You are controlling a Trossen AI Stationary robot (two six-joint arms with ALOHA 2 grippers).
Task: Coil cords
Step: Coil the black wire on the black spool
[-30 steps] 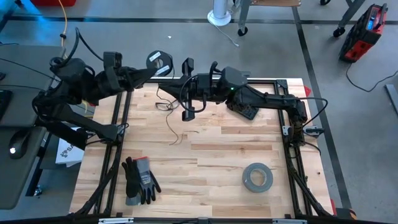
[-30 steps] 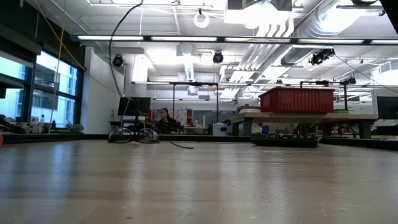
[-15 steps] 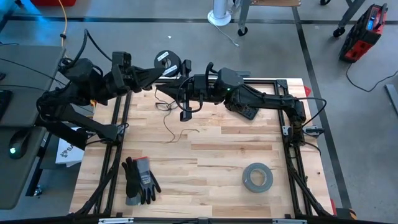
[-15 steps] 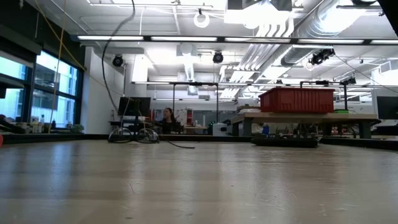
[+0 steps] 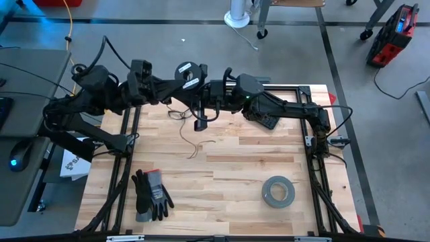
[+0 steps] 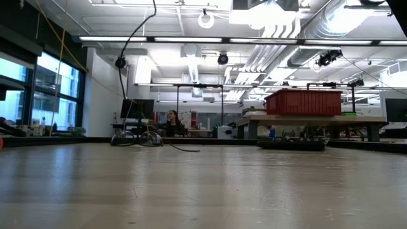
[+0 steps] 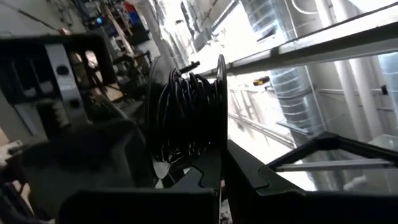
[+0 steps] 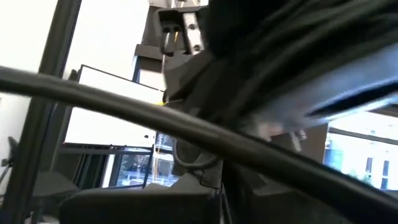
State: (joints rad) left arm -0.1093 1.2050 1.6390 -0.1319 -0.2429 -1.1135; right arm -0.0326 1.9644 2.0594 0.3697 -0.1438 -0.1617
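Above table's rear, left tool (image 5: 180, 82) grips spool (image 5: 186, 70).

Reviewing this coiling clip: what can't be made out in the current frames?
- Right claw: what it grips, if anything; the high view shows it too small, and its wrist view is filled by blurred arm parts.
- Cord: where its upper end runs; it vanishes under the arms in the high view.
- Spool: its lower part, hidden behind the left claw in the left wrist view.
- Low view: neither claw shows.

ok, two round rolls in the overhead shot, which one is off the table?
The small black spool, held up in the left gripper at the table's far edge. The bigger grey tape roll lies flat on the wood, near the front right.
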